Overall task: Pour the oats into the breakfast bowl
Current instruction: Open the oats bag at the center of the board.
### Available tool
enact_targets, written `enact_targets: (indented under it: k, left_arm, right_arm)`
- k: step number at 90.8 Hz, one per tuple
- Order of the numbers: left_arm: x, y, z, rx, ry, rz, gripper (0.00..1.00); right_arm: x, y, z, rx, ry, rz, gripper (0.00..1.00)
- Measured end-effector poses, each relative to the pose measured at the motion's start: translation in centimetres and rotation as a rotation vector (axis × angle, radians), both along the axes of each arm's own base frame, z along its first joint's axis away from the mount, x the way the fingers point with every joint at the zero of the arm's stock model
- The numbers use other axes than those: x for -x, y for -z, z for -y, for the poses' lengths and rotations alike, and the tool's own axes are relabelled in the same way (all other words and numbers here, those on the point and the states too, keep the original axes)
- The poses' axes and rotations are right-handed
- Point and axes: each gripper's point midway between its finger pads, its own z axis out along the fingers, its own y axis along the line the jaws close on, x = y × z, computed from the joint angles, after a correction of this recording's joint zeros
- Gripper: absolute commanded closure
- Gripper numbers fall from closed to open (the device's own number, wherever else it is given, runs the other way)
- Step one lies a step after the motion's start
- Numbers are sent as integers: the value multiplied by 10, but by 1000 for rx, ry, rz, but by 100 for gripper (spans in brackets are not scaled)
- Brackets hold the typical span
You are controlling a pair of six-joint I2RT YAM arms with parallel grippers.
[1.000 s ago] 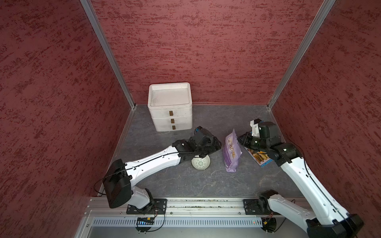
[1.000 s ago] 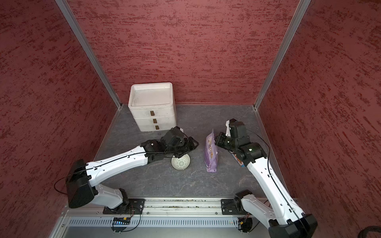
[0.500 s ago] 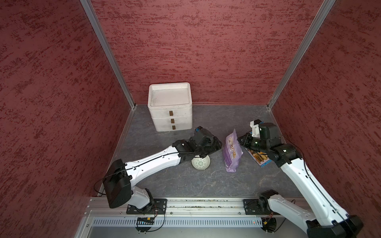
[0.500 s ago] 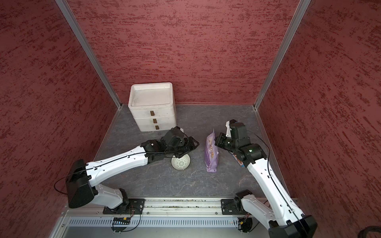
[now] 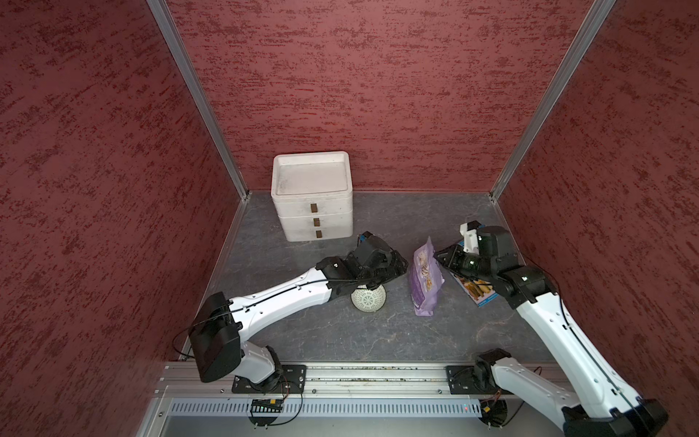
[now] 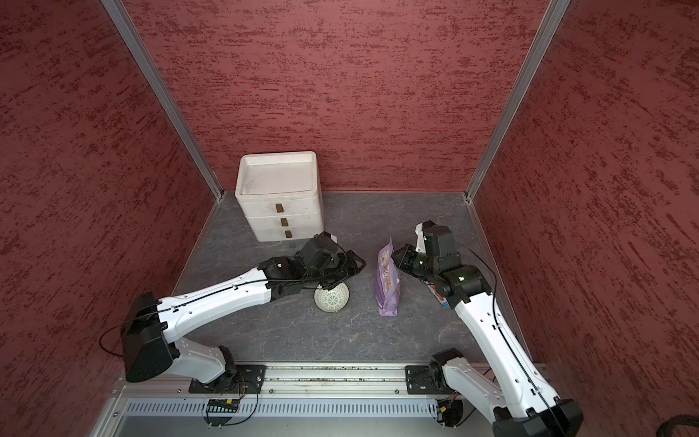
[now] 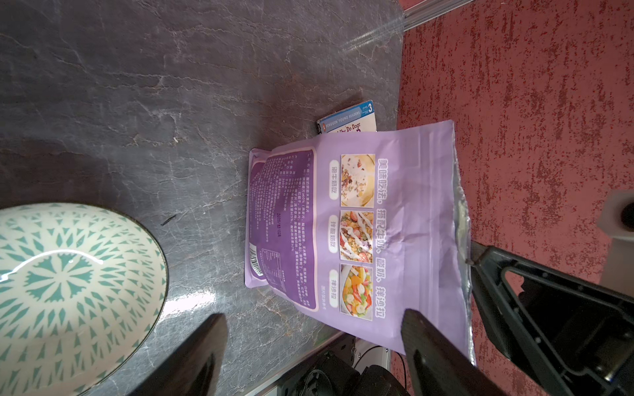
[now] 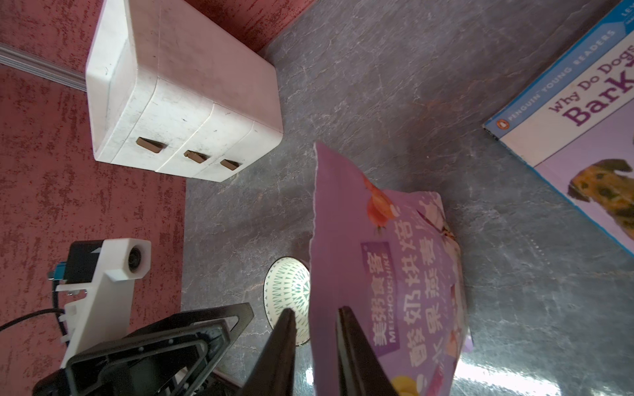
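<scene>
Top view: purple pouch (image 5: 425, 280) upright between left gripper (image 5: 395, 265) and right gripper (image 5: 440, 257). Breakfast bowl (image 5: 368, 299) sits partly under left gripper.

Left wrist: my left jaws spread wide, gripping nothing. Bowl beside them shows only its pattern. Pouch ahead, oats unseen.

Right wrist: my right fingers (image 8: 350, 343) narrowly parted, straddling pouch top edge, gap showing.

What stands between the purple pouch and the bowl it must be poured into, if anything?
Nothing lies on the table between the pouch and the bowl. The left gripper, jaws open toward the pouch, hangs over the bowl and hides part of it in both top views; it may block the pour.
</scene>
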Motion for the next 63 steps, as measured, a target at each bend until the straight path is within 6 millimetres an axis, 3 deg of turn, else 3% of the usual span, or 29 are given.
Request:
enact_targets:
  k: [26, 51, 63]
  left_arm:
    - [0, 0, 0, 0, 0, 0, 16]
    - [0, 0, 0, 0, 0, 0, 16]
    - [0, 0, 0, 0, 0, 1, 16]
  right_arm:
    - [0, -3, -2, -20, 0, 1, 77]
    - [-1, 8, -1, -8, 4, -24, 92]
    - [-1, 7, 0, -12, 9, -24, 92]
